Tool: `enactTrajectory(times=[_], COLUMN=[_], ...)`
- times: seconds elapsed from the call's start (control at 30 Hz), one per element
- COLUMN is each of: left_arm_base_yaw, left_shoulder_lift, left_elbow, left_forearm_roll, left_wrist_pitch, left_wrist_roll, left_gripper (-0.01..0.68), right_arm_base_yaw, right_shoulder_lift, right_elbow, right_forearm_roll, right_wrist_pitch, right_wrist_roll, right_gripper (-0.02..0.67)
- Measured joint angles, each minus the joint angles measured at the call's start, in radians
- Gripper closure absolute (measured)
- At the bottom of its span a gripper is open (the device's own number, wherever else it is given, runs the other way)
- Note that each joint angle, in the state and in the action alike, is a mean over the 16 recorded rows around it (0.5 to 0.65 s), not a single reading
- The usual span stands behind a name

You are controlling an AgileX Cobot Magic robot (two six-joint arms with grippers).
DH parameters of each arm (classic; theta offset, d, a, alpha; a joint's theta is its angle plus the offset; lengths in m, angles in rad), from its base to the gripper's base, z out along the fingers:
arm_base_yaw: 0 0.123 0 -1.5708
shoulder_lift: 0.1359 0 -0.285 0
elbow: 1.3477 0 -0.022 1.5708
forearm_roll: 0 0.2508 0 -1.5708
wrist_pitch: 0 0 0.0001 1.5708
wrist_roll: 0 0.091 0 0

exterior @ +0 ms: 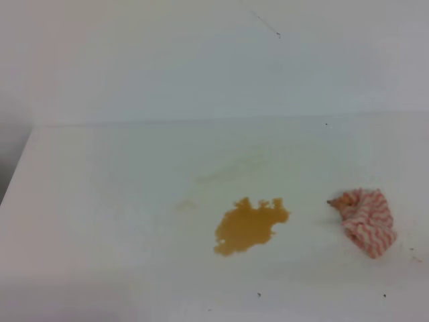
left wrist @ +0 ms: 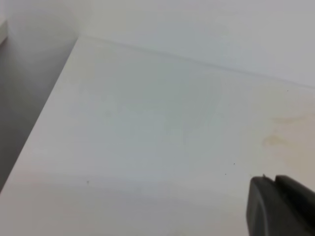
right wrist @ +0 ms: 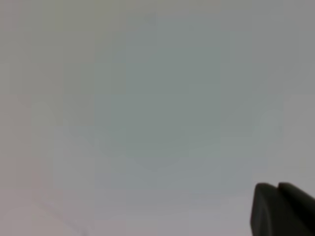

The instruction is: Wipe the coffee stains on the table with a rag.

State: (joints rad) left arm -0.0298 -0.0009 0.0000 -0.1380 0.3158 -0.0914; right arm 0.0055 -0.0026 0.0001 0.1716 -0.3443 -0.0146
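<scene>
The coffee stain (exterior: 249, 226) is an amber-brown blotch with a lobed edge on the white table (exterior: 120, 201), a little right of centre. Faint yellowish smears (exterior: 228, 171) lie behind it; one also shows in the left wrist view (left wrist: 273, 141). The rag (exterior: 365, 220), bunched with red-pink and white zigzag stripes, lies to the right of the stain, apart from it. Neither gripper shows in the exterior high view. Only a dark part of my left gripper (left wrist: 280, 206) and of my right gripper (right wrist: 283, 209) shows at the bottom right corner of each wrist view.
A white wall (exterior: 214, 60) rises behind the table. The table's left edge (exterior: 17, 174) drops off to a dark gap. Tiny dark specks (exterior: 259, 294) dot the front of the table. The right wrist view shows only a blank pale surface.
</scene>
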Motion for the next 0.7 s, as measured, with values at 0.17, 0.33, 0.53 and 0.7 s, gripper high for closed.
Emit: enactTrajectory(times=[0.17,0.33,0.53,0.7], left_arm_base_yaw=[0.0,0.0,0.0,0.0], left_shoulder_lift=[0.0,0.0,0.0,0.0], left_elbow=[0.0,0.0,0.0,0.0], left_forearm_roll=[0.0,0.0,0.0,0.0], left_wrist_pitch=[0.0,0.0,0.0,0.0], left_wrist_roll=[0.0,0.0,0.0,0.0], left_gripper=[0.675,0.675,0.675,0.675], right_arm_base_yaw=[0.0,0.0,0.0,0.0], right_shoulder_lift=[0.0,0.002,0.05,0.152], right_elbow=[-0.016,-0.073,-0.198,-0.352], right_forearm_roll=[0.075,0.124,0.131,0.134], right_wrist_pitch=[-0.113,-0.123,0.014,0.223], right_wrist_roll=[0.0,-0.008,-0.019,-0.025], right_gripper=[0.651,0.651,0.651,0.651])
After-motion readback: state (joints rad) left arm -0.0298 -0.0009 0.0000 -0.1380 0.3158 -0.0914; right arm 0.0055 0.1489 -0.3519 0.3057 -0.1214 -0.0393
